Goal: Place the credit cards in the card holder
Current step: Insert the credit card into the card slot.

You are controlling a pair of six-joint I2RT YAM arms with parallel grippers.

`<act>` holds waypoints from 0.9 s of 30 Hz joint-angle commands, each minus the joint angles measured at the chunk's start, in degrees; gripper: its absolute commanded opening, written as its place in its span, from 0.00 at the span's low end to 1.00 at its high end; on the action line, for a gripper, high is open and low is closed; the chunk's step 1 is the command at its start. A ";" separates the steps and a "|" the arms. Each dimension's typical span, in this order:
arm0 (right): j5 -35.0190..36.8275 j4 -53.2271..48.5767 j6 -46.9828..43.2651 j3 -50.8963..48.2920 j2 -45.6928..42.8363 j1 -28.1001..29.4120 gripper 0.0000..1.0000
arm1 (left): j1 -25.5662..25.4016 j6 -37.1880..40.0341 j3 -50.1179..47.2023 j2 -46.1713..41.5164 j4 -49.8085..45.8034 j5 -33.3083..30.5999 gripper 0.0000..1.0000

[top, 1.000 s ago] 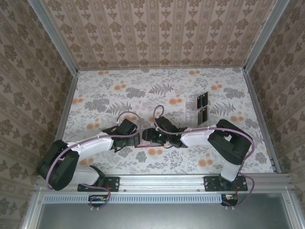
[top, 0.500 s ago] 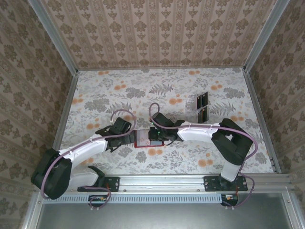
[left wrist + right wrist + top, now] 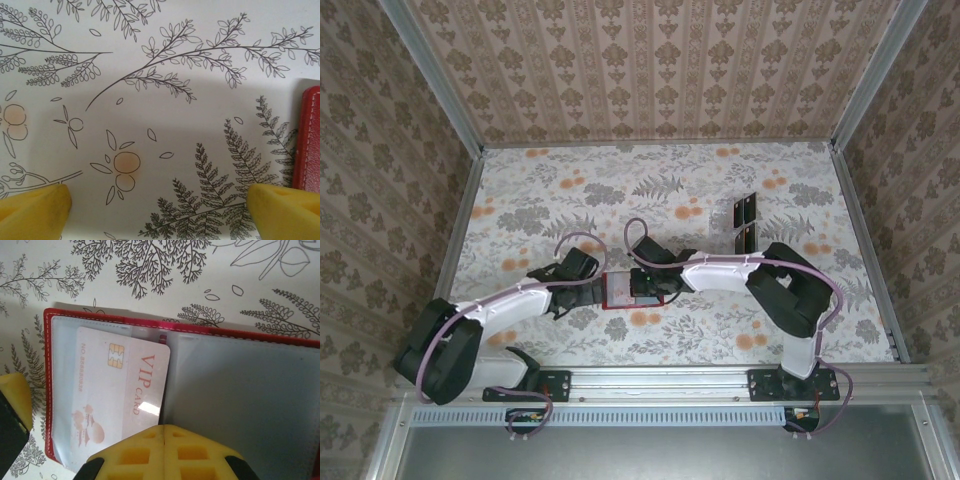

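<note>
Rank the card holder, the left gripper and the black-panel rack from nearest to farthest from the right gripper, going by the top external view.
1. card holder: lying open directly beneath the right gripper.
2. left gripper: just to the left, at the holder's left edge.
3. black-panel rack: farther back and off to the right, well apart.

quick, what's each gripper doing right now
left gripper: open, nothing between its fingers, beside the card holder.
right gripper: shut, tips at the credit card edge; whether it pinches it cannot be told.
</note>
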 commanded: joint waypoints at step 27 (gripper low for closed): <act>-4.49 0.63 0.51 6.80 5.96 0.83 0.02 | -0.43 1.03 -1.50 6.95 4.97 2.97 1.00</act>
